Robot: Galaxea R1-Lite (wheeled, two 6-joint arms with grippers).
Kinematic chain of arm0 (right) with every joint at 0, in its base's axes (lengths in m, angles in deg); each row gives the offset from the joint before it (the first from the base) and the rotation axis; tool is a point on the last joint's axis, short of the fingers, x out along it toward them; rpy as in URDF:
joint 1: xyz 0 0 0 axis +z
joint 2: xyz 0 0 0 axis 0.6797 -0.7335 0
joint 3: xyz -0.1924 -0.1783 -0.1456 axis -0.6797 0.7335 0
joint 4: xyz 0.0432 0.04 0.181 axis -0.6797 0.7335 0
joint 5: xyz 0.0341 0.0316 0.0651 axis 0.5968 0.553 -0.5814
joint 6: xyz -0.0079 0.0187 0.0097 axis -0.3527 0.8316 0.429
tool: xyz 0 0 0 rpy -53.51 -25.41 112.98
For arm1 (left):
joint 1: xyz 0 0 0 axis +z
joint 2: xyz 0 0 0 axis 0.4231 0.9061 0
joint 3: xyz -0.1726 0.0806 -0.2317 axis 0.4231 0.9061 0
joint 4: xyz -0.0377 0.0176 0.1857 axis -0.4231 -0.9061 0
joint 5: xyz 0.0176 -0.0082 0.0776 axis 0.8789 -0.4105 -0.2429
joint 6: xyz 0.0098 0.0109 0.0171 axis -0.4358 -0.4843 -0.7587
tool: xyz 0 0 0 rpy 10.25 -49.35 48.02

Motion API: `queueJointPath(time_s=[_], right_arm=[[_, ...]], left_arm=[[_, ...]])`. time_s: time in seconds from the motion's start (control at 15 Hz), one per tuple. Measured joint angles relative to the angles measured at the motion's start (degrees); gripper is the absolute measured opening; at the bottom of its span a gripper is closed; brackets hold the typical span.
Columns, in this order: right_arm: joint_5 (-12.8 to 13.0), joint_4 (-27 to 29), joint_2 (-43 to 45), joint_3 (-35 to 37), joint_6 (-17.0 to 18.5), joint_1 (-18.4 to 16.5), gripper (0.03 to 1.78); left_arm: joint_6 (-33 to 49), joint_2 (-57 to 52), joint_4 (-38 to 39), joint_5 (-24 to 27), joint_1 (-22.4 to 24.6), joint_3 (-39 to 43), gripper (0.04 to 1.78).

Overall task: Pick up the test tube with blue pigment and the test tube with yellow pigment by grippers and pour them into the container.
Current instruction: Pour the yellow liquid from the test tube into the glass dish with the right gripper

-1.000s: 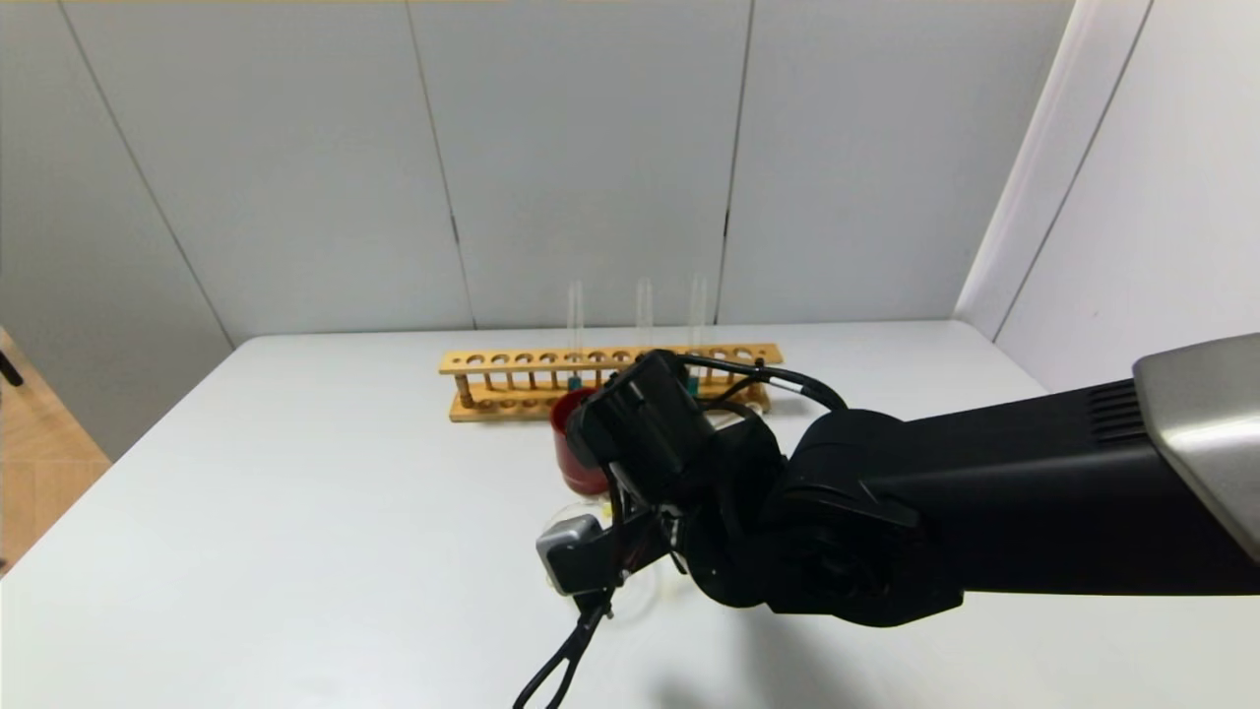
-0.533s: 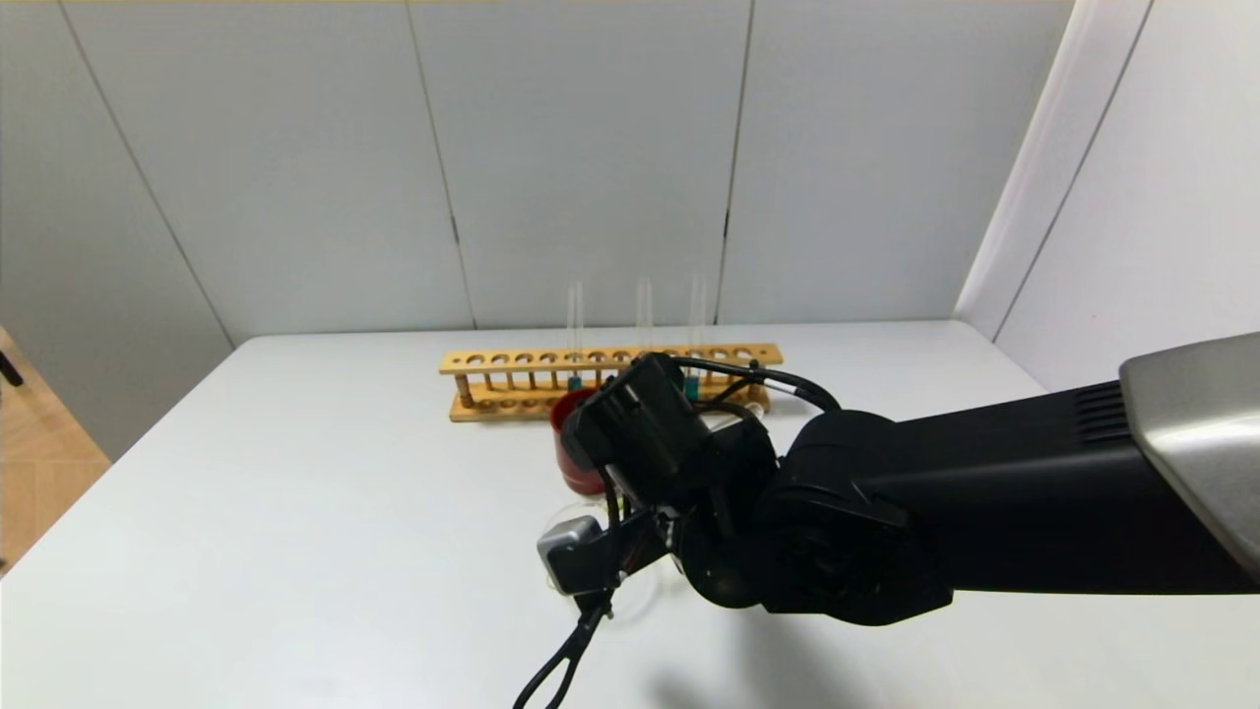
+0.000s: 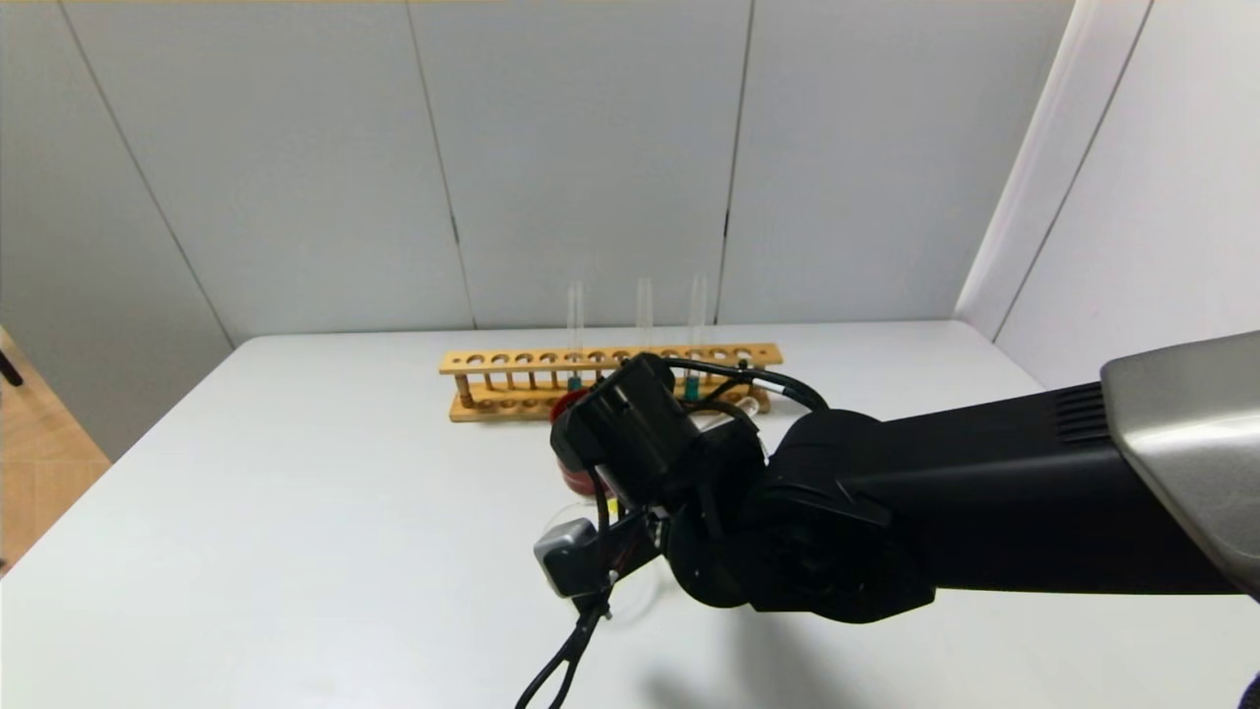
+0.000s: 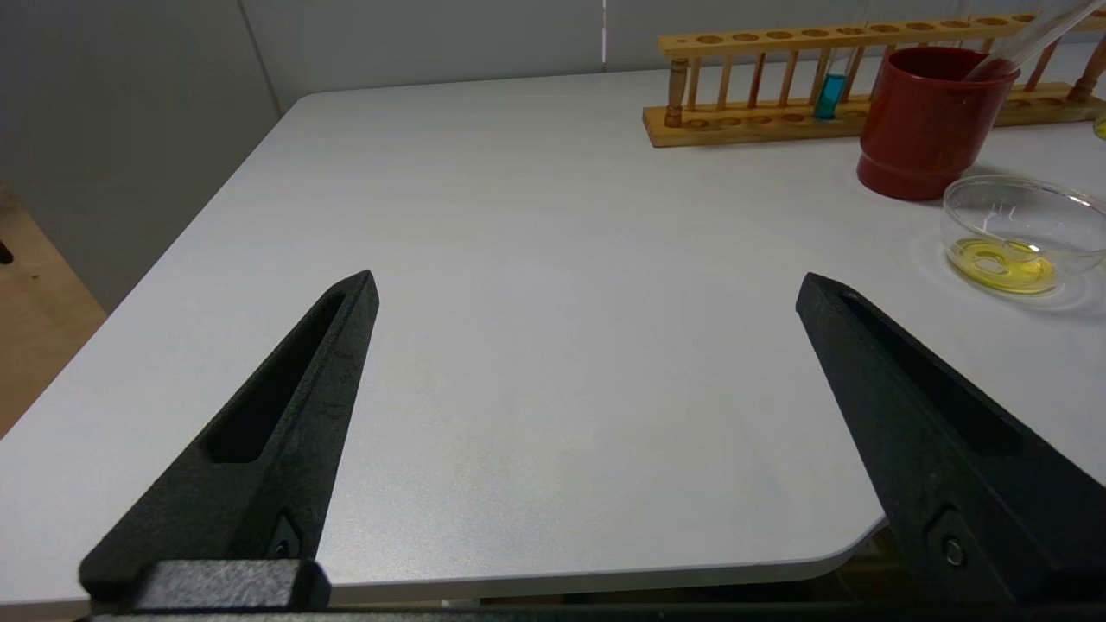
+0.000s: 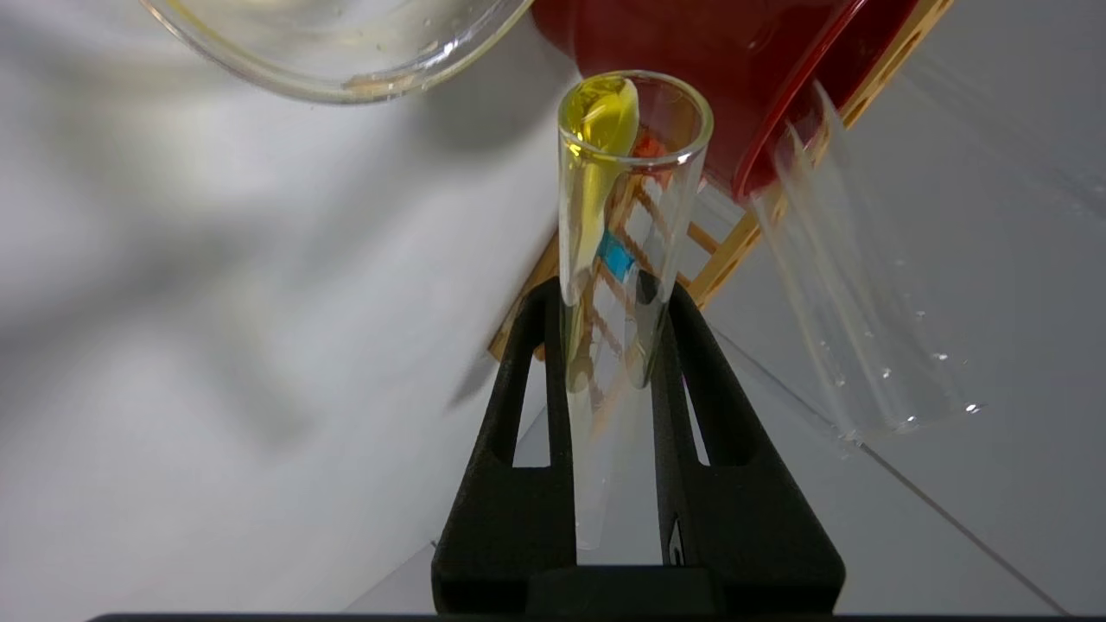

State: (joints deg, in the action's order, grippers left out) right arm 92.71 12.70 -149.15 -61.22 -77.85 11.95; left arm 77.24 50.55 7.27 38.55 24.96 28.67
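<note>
The test tube with yellow pigment (image 5: 626,225) is clamped between the two black fingers of the right gripper (image 5: 605,320). It is tipped over, its open mouth toward the red cup (image 4: 929,121) and the container (image 4: 1024,229), with a streak of yellow liquid lying along its inner wall up to the lip. The container, a low clear glass dish, stands just in front of the red cup and already has a shallow yellow pool on its bottom. In the head view the right arm's black wrist covers most of the cup and dish.

Behind the red cup runs a long wooden rack (image 3: 610,379). In it the test tube with blue pigment (image 3: 696,335) stands upright toward the rack's right half; another tube with blue liquid (image 3: 575,335) stands farther left, and a third clear tube (image 3: 644,313) rises between them. An empty-looking clear tube leans in the red cup, its mouth sticking out over the rim.

The left gripper (image 4: 587,289) hangs low over the table's near left part, well apart from the red cup, its fingers spread wide with nothing between them.

Everything rests on a plain white table (image 3: 325,512) with rounded corners. Pale grey panelled walls (image 3: 581,158) close the room behind the rack and to its right; wooden flooring shows past the table's left edge.
</note>
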Motion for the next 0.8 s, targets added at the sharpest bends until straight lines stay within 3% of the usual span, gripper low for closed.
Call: queueJointPath(time_s=[0.8], right_arm=[[2.34,0.52,-0.98,-0.83,-1.99,0.22,0.28]], left_arm=[[-0.02,0.00,0.00,0.00,0.02,0.00,1.71]])
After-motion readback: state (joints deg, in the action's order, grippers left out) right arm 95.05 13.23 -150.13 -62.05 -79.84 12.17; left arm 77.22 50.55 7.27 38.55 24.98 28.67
